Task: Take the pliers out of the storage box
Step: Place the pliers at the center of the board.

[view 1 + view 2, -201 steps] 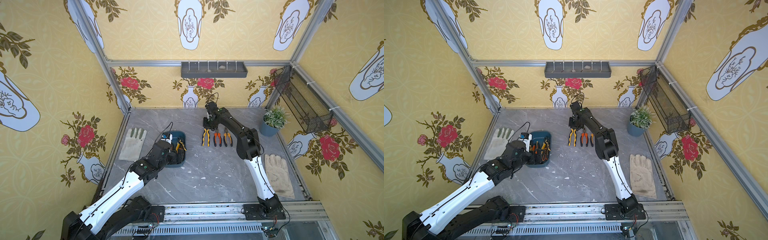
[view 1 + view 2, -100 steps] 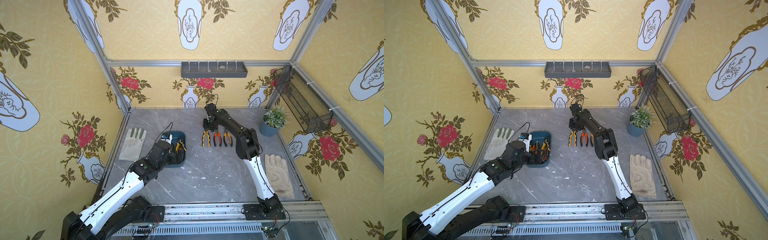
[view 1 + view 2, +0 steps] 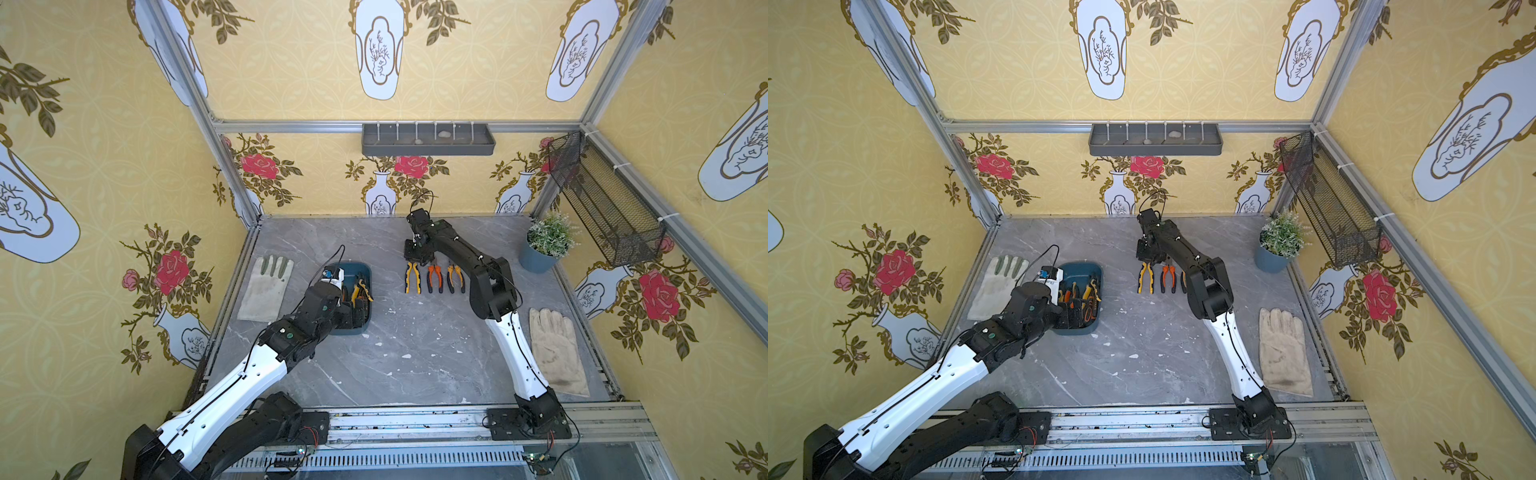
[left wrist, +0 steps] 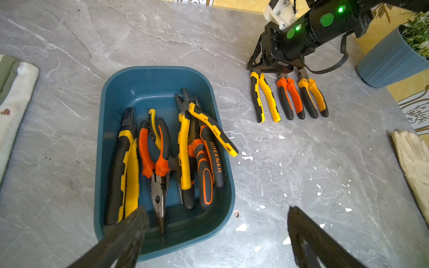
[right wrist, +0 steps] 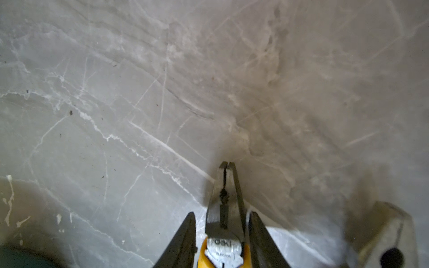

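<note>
The pliers point(image 4: 162, 157) yet to come out lie heaped in the storage box point(image 4: 144, 76); three lie in a row on the tabletop point(image 4: 301, 174). Your left fingers point(image 4: 125, 232) hang wide open over the box, empty. Your right fingers point(image 5: 183, 236) straddle the yellow-handled pair point(image 5: 224, 208), slightly parted, not gripping. Expect stiff, heavy steel with tangled handles: take one across its rubber grips.

The storage box point(image 4: 151, 92) is smooth plastic, the pliers point(image 4: 160, 167) dull metal, the table point(image 4: 301, 162) matt stone-look
</note>
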Robot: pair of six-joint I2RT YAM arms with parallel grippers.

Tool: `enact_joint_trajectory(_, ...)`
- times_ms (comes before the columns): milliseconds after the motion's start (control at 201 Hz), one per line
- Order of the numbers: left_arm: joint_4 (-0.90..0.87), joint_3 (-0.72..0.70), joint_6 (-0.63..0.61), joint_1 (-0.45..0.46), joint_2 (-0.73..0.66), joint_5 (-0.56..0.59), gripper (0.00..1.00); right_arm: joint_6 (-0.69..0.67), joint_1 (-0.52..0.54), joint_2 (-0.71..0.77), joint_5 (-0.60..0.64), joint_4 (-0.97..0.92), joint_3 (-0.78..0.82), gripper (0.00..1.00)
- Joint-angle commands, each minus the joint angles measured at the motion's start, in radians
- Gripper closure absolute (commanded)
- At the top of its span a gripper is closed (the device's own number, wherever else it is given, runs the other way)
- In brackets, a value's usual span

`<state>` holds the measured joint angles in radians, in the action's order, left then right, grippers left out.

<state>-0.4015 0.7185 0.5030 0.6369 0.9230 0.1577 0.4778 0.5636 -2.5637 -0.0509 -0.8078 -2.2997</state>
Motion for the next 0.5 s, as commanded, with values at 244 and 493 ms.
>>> enact_joint_trajectory(244, 0.015, -0.006, 0.001, 0.000, -0.003, 0.003, 0.05, 0.002, 0.035, -0.007, 0.112, -0.010, 0.006, 0.68)
enact_joint_trajectory(493, 0.014, -0.005, 0.003, 0.000, -0.003, 0.004, 0.04, 0.012, 0.033, 0.015, 0.150, -0.001, 0.033, 0.72)
